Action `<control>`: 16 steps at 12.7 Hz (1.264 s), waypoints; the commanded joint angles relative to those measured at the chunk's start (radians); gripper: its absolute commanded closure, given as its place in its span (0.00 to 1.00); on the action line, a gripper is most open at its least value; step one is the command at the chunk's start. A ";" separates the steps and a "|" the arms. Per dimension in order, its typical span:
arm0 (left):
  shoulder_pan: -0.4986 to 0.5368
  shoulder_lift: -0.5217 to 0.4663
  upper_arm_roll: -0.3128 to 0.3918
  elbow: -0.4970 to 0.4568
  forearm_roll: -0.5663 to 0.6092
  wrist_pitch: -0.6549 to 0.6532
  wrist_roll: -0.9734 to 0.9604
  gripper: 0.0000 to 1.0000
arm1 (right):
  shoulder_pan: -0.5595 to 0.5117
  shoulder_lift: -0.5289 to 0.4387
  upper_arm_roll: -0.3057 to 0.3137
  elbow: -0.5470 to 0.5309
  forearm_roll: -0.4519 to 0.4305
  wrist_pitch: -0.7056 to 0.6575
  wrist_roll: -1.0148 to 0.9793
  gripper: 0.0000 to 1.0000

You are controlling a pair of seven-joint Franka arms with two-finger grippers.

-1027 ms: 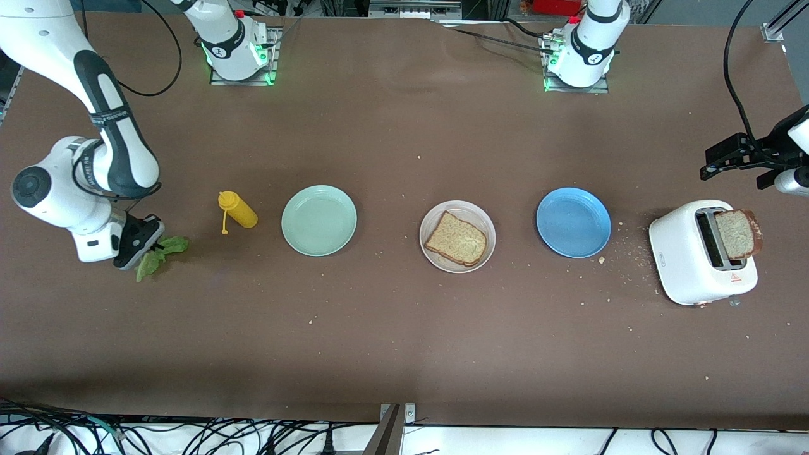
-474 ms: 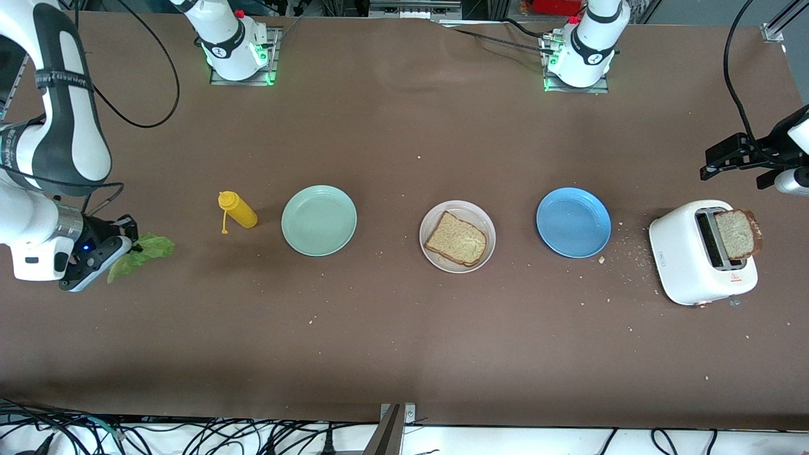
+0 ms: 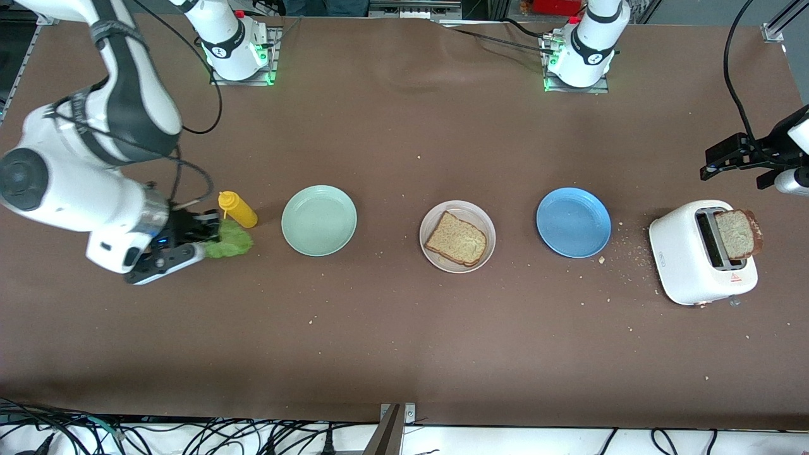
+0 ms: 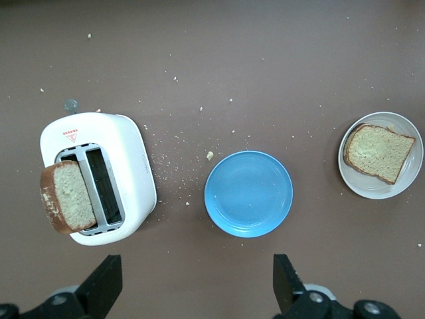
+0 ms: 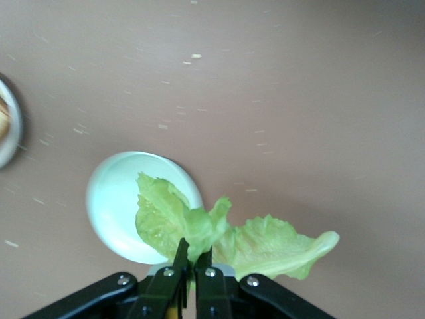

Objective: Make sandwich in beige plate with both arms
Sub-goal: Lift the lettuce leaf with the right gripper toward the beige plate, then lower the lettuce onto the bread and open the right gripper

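Note:
The beige plate (image 3: pixel 484 218) sits mid-table with one slice of brown toast (image 3: pixel 456 239) on it; both also show in the left wrist view, plate (image 4: pixel 413 177) and slice (image 4: pixel 378 153). A second toast slice (image 3: pixel 738 234) stands up out of the white toaster (image 3: pixel 686 265). My right gripper (image 3: pixel 205 243) is shut on a green lettuce leaf (image 3: pixel 230 242) and holds it over the table beside the yellow bottle; in the right wrist view the leaf (image 5: pixel 219 232) hangs from the closed gripper (image 5: pixel 192 256). My left gripper (image 3: pixel 713 164) waits open above the table by the toaster (image 4: pixel 126 153).
A yellow squeeze bottle (image 3: pixel 237 210) stands next to the held leaf. A mint-green plate (image 3: pixel 319 220) stands between the bottle and the beige plate. A blue plate (image 3: pixel 573 222) stands between the beige plate and the toaster. Crumbs are scattered around the toaster.
My right arm lifted the lettuce off the table at its end and carried it toward the yellow bottle and the mint-green plate. The left arm has not moved.

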 commanded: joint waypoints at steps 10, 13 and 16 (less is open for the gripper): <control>-0.001 0.011 -0.003 0.026 0.014 -0.008 -0.003 0.00 | 0.361 0.323 0.102 0.034 0.111 0.630 1.072 1.00; -0.001 0.011 -0.003 0.026 0.014 -0.010 -0.003 0.00 | 0.419 0.409 0.102 0.102 0.113 0.741 1.192 1.00; -0.001 0.011 -0.003 0.026 0.014 -0.008 -0.003 0.00 | 0.464 0.481 0.100 0.185 0.113 0.763 1.249 1.00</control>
